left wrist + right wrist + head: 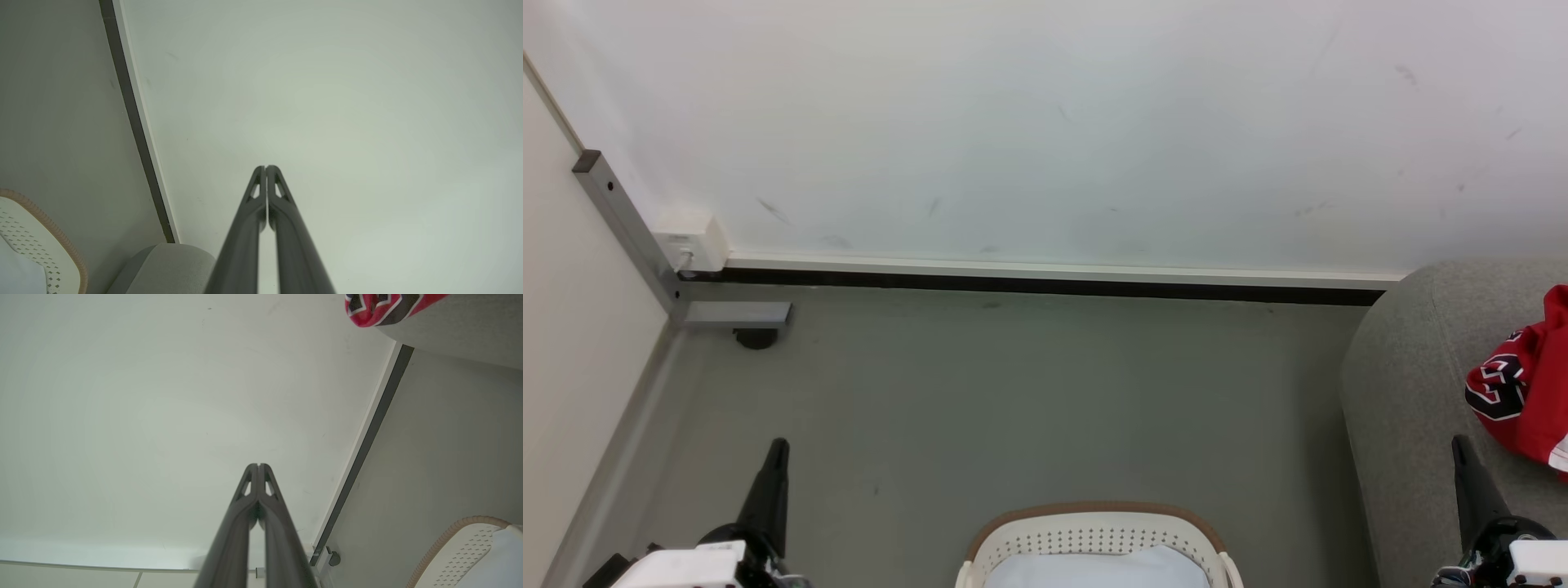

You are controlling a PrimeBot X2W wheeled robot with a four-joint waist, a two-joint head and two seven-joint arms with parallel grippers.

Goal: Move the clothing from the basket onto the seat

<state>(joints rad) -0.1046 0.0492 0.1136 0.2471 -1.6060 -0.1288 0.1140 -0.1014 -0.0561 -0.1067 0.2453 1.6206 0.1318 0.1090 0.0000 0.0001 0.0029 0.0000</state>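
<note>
The white basket (1094, 535) with its brown rim stands on the floor at the bottom centre of the head view, and a pale bluish-white fabric (1094, 570) lies inside it. Red clothing (1527, 384) with black-and-white numerals lies on the grey seat (1409, 392) at the right edge. My left gripper (778, 447) is shut and empty, left of the basket. Shut and empty too, my right gripper (1459, 445) is in front of the seat. The left wrist view has the shut gripper (265, 167), the basket (41, 241) and the seat (167, 265). The right wrist view has the shut gripper (258, 465), the clothing (380, 308) and the basket (461, 547).
A white wall (1045, 122) with a dark baseboard (1045, 286) runs across behind the grey floor (1013, 392). At the left, a grey metal post (625, 229) with a white box (690, 241) stands against a pale partition (572, 327).
</note>
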